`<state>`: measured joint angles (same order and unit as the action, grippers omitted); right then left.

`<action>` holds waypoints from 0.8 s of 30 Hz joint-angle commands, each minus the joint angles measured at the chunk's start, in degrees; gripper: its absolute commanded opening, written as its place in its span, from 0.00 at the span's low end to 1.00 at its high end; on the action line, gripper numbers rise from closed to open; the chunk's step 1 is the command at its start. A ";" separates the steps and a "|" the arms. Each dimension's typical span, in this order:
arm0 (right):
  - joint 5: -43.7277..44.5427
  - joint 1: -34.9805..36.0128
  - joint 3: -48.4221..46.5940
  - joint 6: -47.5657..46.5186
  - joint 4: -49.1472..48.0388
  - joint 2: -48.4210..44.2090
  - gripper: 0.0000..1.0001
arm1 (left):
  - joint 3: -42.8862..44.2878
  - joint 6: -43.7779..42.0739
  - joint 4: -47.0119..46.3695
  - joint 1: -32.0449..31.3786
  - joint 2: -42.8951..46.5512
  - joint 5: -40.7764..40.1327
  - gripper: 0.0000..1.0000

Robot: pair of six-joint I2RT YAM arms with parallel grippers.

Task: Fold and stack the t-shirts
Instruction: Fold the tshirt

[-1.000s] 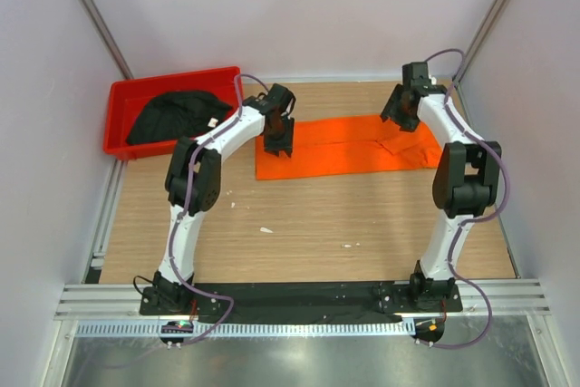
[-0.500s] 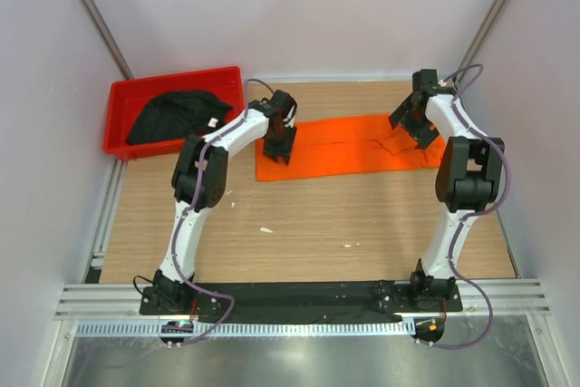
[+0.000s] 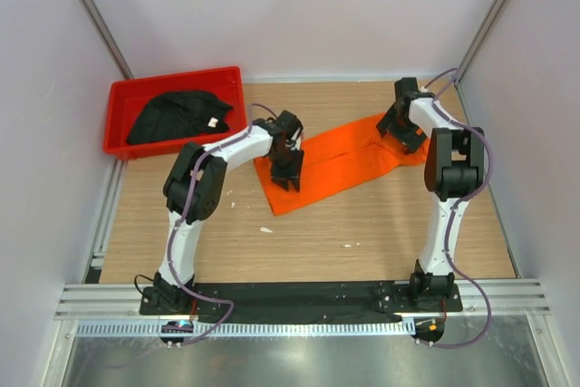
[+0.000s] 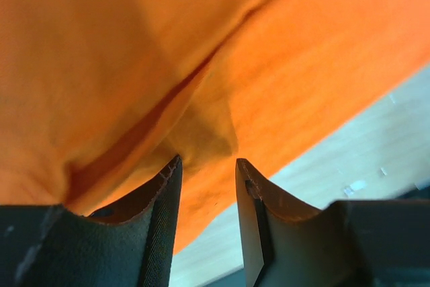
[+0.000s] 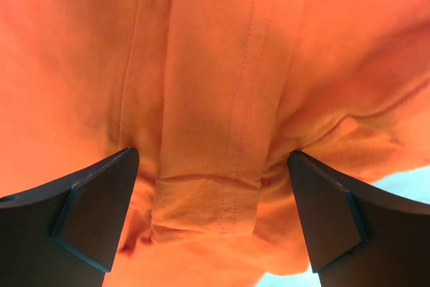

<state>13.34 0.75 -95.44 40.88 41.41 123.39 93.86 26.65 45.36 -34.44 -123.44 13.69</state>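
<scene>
Fingers (image 4: 158, 233) of left gripper (image 3: 288, 178), right of the bin (image 3: 122, 90) holding the black shirt (image 3: 177, 115), pinched narrow on a fold of orange shirt (image 3: 340, 159), shirt slanting across the table (image 3: 362, 224), right gripper (image 3: 399, 129) spread wide over its far-right end.

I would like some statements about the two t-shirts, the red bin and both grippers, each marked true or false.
1. The black cloth t-shirt lies inside the red plastic bin. True.
2. The bright orange cloth t-shirt is stacked on the black one. False: it lies apart from it, on the wooden table.
3. The right gripper stands wide open over orange cloth. True.
4. The left gripper reaches into the red bin. False: it is at the orange t-shirt's left end.
</scene>
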 commanded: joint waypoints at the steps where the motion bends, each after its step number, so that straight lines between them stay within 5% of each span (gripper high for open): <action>1: 2.21 2.93 -3.70 -5.01 -5.02 4.04 1.00 | -5.00 7.52 -0.71 -5.72 -0.40 9.23 0.40; 15: -5.43 8.91 -14.69 -28.65 -11.17 13.28 1.00 | 5.01 20.19 -10.99 -17.06 -4.88 30.68 0.42; 19: -5.09 8.56 -15.73 -29.47 -13.12 10.91 1.00 | 3.52 19.23 -12.14 -16.72 -1.99 29.65 0.42; 24: 1.16 8.74 -34.09 -23.40 5.42 12.75 1.00 | 0.28 16.15 -10.82 -12.16 8.80 20.52 0.43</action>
<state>11.88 9.52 -120.53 15.16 38.15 137.40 95.09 44.34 35.38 -50.22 -125.45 38.04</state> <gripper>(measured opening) 0.996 0.423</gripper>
